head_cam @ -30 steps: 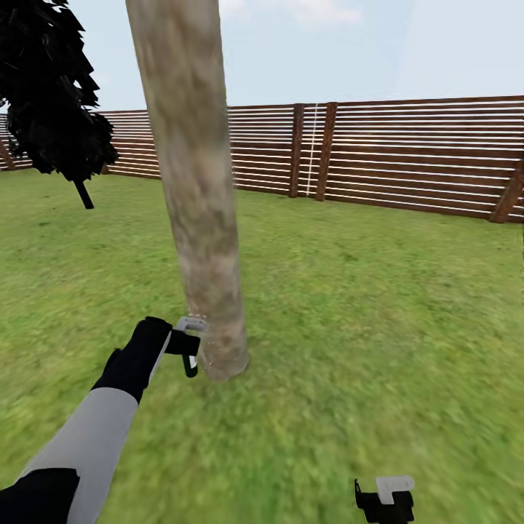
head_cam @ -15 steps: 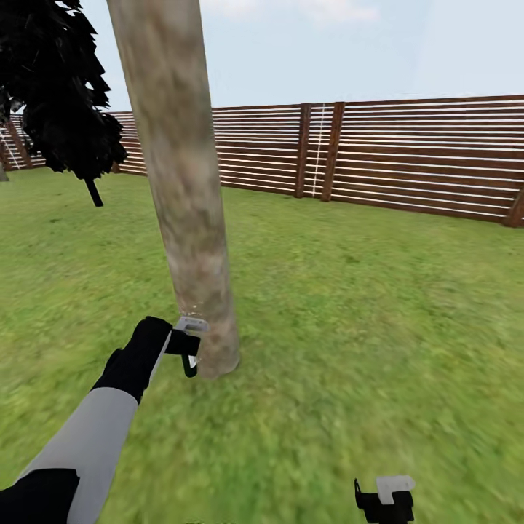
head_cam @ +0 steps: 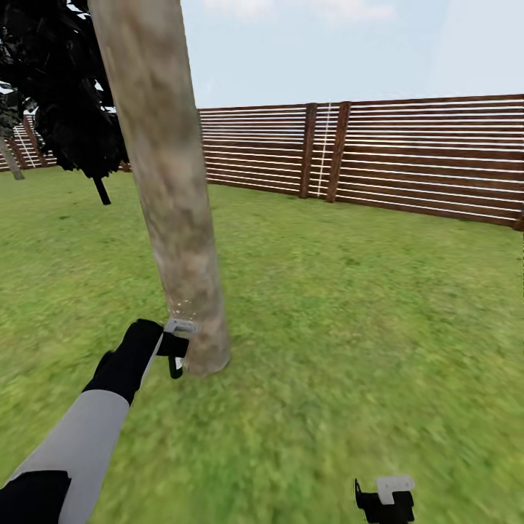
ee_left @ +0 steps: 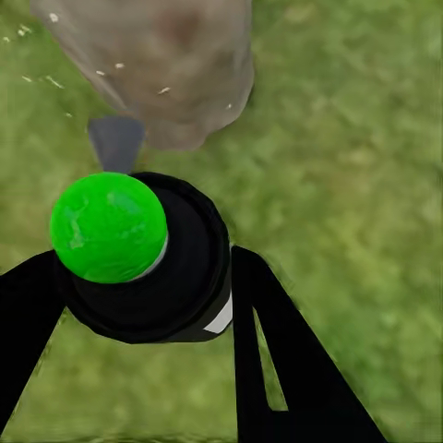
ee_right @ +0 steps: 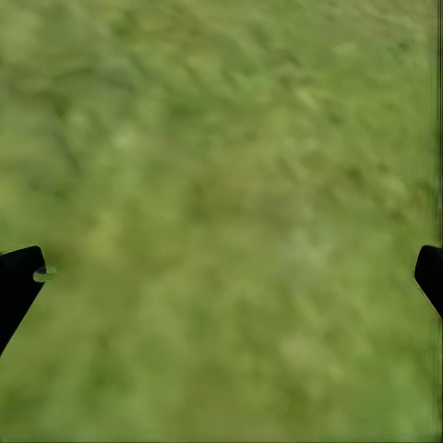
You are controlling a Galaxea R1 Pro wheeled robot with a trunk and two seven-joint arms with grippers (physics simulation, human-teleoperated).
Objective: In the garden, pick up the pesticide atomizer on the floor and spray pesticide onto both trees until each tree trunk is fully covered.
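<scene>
Tree trunk (head_cam: pixel 175 211) ahead — open lawn (head_cam: pixel 364 327) rightward

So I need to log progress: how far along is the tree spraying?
Done: the sprayer is off the ground, clamped in the left gripper. In hand: it sits at the foot of the near trunk, with pale specks on the bark near the nozzle. Left: how much of the trunk is covered can't be judged; the right gripper hangs open over grass.

blurred green lawn (ee_right: pixel 221 212) between the gripper's (ee_right: pixel 221 277) wide-apart black fingertips (ee_right: pixel 17 277).
</scene>
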